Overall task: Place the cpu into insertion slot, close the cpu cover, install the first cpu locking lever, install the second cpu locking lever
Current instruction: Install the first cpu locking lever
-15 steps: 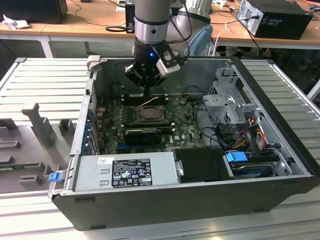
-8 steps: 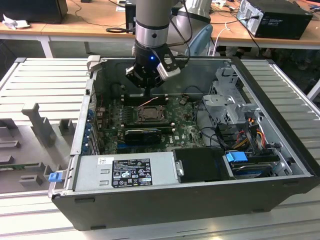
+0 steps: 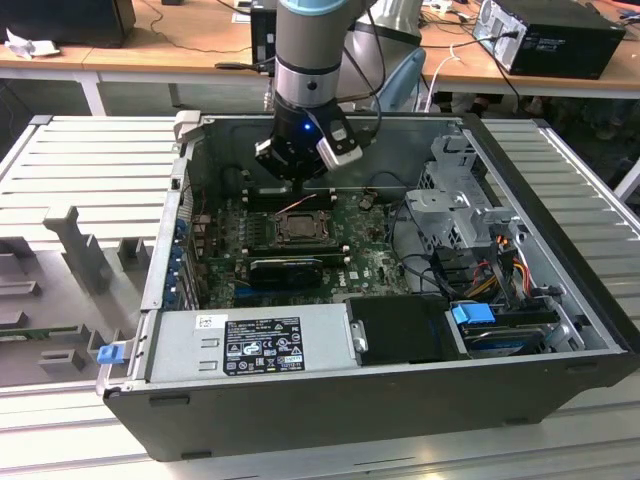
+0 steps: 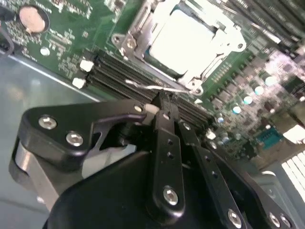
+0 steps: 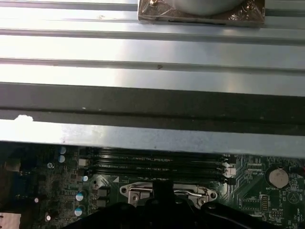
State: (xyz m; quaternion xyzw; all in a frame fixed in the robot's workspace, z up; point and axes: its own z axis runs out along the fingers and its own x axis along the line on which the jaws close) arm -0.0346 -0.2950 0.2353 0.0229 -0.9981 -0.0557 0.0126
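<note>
We see the arm reaching down into an open computer case (image 3: 560,330) that lies on its side on a ribbed metal table (image 3: 90,160), its gripper (image 3: 300,172) hanging just above the far edge of the green motherboard (image 3: 375,262). In the second wrist view the black fingers (image 4: 167,138) stand drawn together to a narrow tip, and that tip meets a thin wire locking lever (image 4: 157,88) running along the socket's edge; we cannot tell whether the fingers pinch the wire or only press against it. Just beyond the lever, the cpu (image 4: 183,40) lies flat in the insertion slot (image 3: 298,228), its pale metal top showing through the central opening of the cpu cover (image 4: 138,26), which lies down around the chip. Dark memory slots (image 4: 119,71) run between the gripper and the socket, leaving little room there. In the exterior view the case walls hem the arm in on the far side and at that view's left, a grey power supply (image 3: 250,345) fills the near edge, and drive cages (image 3: 465,210) with coloured cables crowd that view's right. The open room lies straight above the socket.
</note>
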